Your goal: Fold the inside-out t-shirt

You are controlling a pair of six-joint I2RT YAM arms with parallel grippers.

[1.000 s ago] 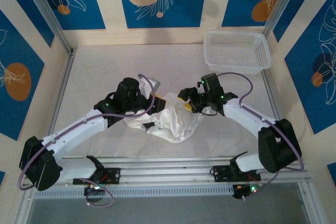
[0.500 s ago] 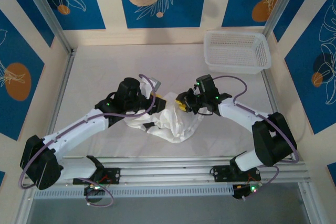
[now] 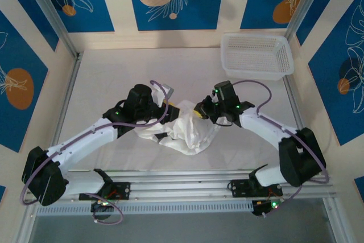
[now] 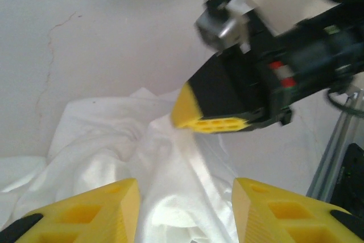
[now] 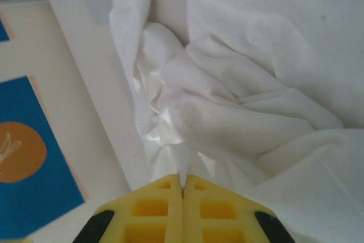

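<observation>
The inside-out t-shirt [image 3: 187, 130] lies crumpled on the worktop [image 3: 114, 72] between the arms. The right gripper [image 5: 183, 185] has just shut its jaws on a thin pinch of cloth — a likely hold for spreading it — while the left gripper [image 4: 185, 194] hovers, jaws apart.

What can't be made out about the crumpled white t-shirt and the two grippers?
Crumpled white cloth t-shirt: neck tag, collar and sleeves lost in its folds, every view.
Left yellow-fingered gripper: left wrist view's bottom edge cuts its fingers; it grips no cloth.
Shut right gripper: pinched cloth hidden between its fingers, right wrist view.
</observation>
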